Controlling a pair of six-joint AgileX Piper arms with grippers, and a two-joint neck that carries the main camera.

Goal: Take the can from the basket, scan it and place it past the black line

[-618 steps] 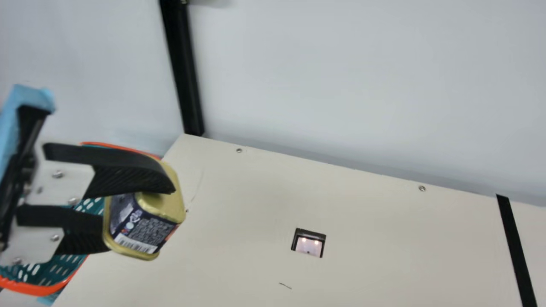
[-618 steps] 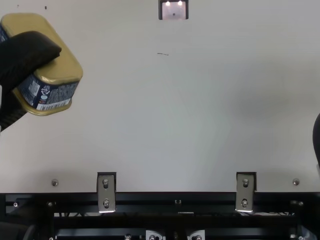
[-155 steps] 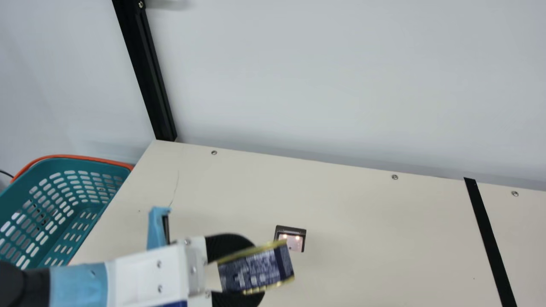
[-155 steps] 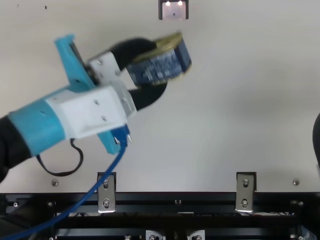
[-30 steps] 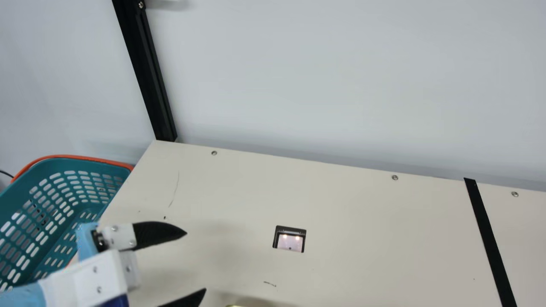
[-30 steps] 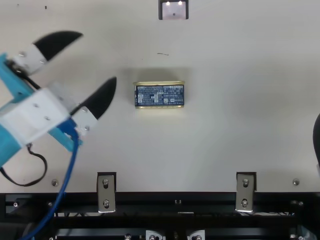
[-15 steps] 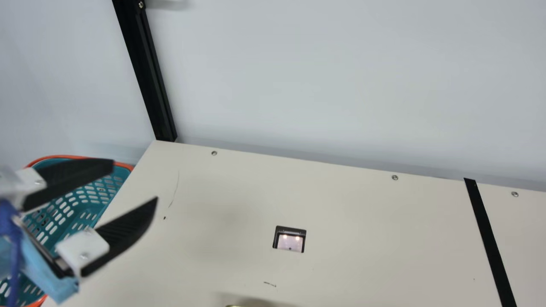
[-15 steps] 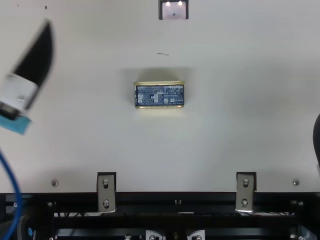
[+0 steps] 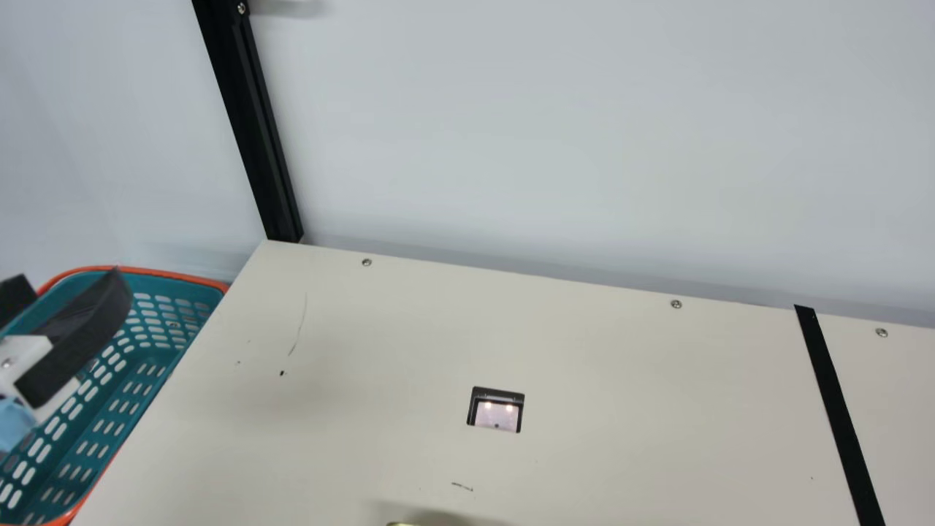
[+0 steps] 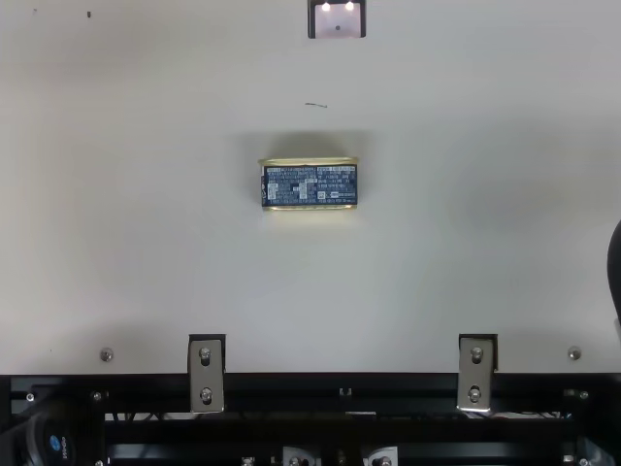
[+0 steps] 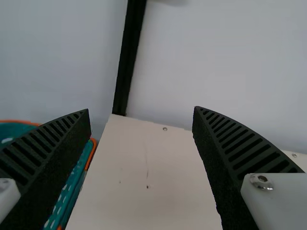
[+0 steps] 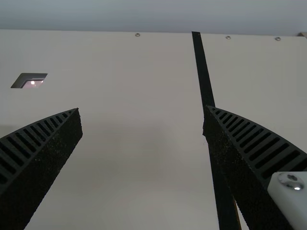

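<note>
The black, rib-fingered left gripper [image 11: 141,109] has its fingers spread apart with nothing between them, hanging over the teal perforated plastic basket with an orange rim [image 9: 208,291]. The black, rib-fingered right gripper [image 12: 142,108] is released too, its fingers parted and holding nothing, over the table on the side by the straight black line [image 9: 839,416].

What matters now, as I see it from where I stand, is the small gold-rimmed, navy-sided rectangular can [image 10: 309,186]. It rests on the smooth cream table [image 9: 621,365] between the two arms, to the right gripper's left and well apart from the left one. The right gripper looks the nearer, and seems the likelier to take it. The long axis runs side to side, parallel to the table's near edge, so the fingers would probably do best to close across the short way.

The square, black-framed scanner window [image 10: 337,19] lies beyond the can, apart from it. Whether the scan is done I can't tell, but the can is still to go past the line. Its dark label carries dense pale print, too fine for me to read
</note>
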